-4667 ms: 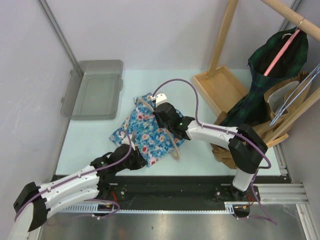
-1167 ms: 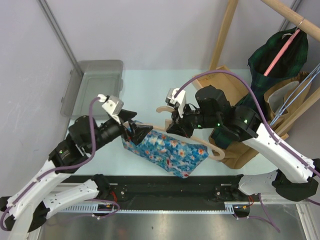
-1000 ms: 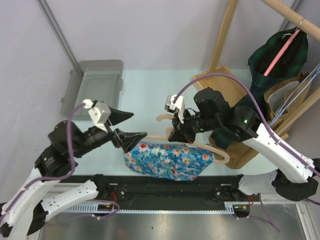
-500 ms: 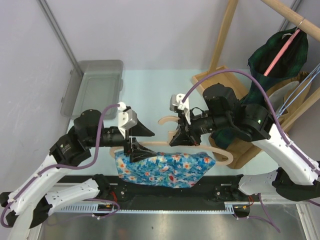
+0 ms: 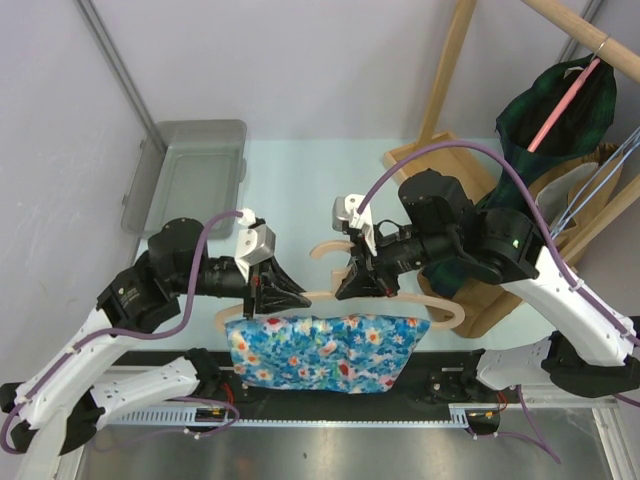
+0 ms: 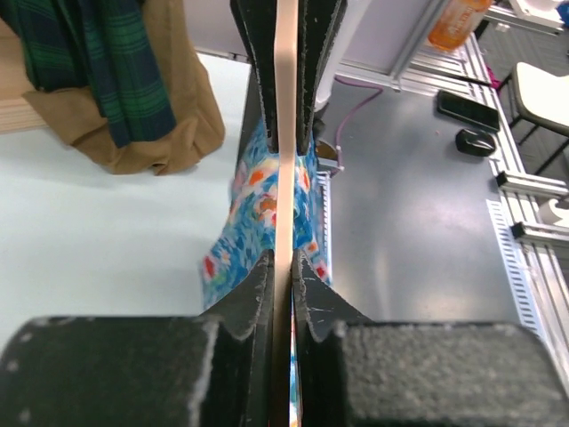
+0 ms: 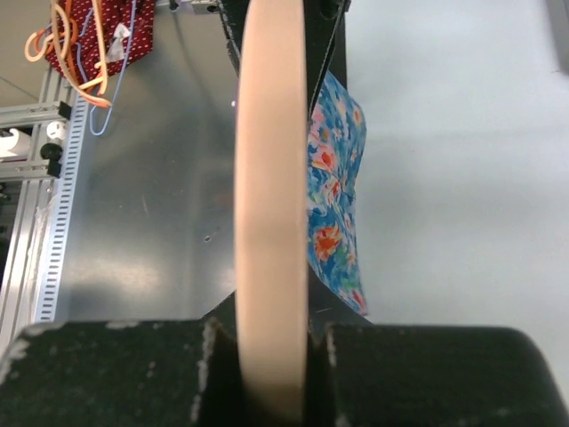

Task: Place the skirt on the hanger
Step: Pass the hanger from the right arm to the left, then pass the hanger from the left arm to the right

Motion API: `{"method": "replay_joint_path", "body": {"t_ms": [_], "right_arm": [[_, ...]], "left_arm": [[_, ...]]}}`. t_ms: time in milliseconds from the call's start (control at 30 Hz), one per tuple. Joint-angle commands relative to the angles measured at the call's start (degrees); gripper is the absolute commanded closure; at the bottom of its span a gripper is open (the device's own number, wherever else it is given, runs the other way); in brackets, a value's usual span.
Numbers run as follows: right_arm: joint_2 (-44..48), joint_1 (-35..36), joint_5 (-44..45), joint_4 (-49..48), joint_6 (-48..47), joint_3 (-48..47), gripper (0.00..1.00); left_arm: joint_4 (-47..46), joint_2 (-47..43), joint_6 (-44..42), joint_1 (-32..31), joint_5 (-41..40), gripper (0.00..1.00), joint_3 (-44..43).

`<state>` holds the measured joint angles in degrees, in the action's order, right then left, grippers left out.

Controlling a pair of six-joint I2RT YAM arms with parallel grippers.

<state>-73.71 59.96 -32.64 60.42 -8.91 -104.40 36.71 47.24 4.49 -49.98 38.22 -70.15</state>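
Hanger (image 5: 447, 312) clamped by left fingers (image 5: 283, 293) and right fingers (image 5: 362, 280); uneven tilt could slide skirt (image 5: 325, 345) off toward 6 o'clock.

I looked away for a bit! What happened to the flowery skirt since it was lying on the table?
The skirt went up off the table and now hangs spread along the hanger. The left gripper, open a second ago, closed on the hanger. The right gripper kept holding the hanger. The grey bin and plaid garment stayed put.
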Motion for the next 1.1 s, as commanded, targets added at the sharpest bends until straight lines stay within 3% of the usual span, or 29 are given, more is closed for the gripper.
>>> {"method": "replay_joint_path", "body": {"t_ms": [0, 133, 300, 533, 567, 633, 667, 767, 833, 933, 967, 1033, 1067], "right_arm": [[0.15, 1.29, -3.74, -2.42, -0.23, -4.14, 1.00], [-0.38, 1.73, -4.18, -2.15, -0.41, -4.76, 1.00], [-0.03, 1.74, -1.56, -2.24, -0.23, -3.45, 1.00], [1.11, 1.30, -4.09, -3.99, -1.90, 0.86, 0.76], [1.29, 1.38, -4.62, -4.26, -2.08, 1.13, 0.63], [3.56, 1.30, -5.50, -6.01, -2.87, 3.32, 0.50], [4.27, 1.21, -5.33, -6.63, -3.31, 4.20, 0.38], [7.00, 0.77, -4.18, -9.27, -4.10, 8.24, 0.29], [7.27, -0.20, -4.53, -9.88, -4.45, 9.12, 0.30], [6.74, -1.16, -5.67, -9.89, -4.28, 8.60, 0.48], [6.57, -1.25, -6.02, -9.97, -4.28, 8.60, 0.58], [6.65, -1.34, -6.21, -10.32, -3.93, 8.51, 0.70], [6.74, -1.34, -6.29, -10.33, -3.84, 8.42, 0.88]], "left_arm": [[2.39, 2.50, -1.59, -0.12, 2.47, 0.90, -2.53], [3.72, 3.12, -2.64, -0.12, 3.62, 1.00, -3.06], [4.07, 1.72, -2.82, -0.12, 0.46, 1.00, -4.29], [8.37, 1.27, -1.50, -0.12, 0.54, 1.00, -10.53], [8.90, 1.27, -1.42, -0.03, 0.37, 1.00, -11.14], [10.40, 1.27, -1.50, -0.03, 0.28, 1.00, -13.16], [10.84, 1.27, -1.33, -0.12, 0.63, 1.00, -13.78], [10.67, 1.01, -0.45, -0.12, 1.77, 1.00, -15.54], [10.84, 0.92, -0.10, -0.12, 2.39, 1.00, -16.51], [11.98, 0.57, -0.45, -0.12, 2.22, 1.00, -17.39], [12.50, 0.48, -0.62, -0.12, 1.69, 1.00, -17.48], [13.04, 0.22, -0.97, -0.12, 1.16, 1.00, -17.30], [13.04, 0.22, -0.89, -0.12, 0.64, 1.00, -17.21]]}}
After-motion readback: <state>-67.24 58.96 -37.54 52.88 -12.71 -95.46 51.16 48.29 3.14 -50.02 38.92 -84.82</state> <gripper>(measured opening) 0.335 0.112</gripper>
